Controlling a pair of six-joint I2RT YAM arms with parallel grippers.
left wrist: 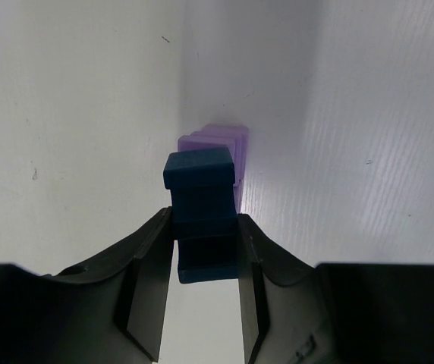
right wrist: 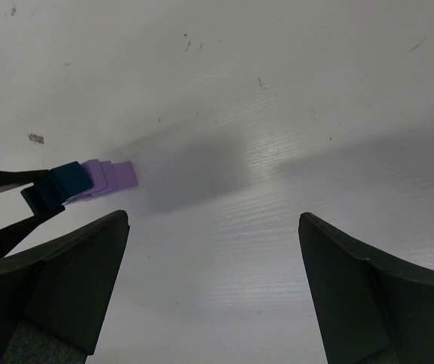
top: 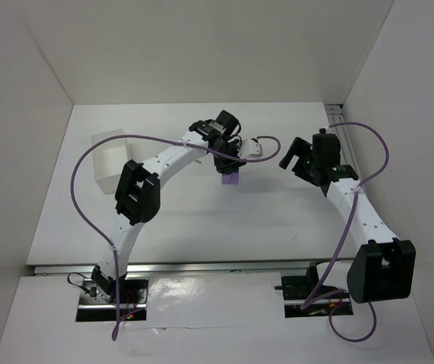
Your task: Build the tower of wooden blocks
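Blue block (left wrist: 199,216) is clamped between the narrow jaws of left gripper (left wrist: 205,227), over purple stack (left wrist: 221,140); contact cannot be told. Right gripper (right wrist: 213,220) is spread wide, nothing held.

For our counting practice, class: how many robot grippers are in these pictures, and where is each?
2. The left gripper clamps the dark blue block at the purple stack; the right gripper hangs open to its right. None seems hidden.
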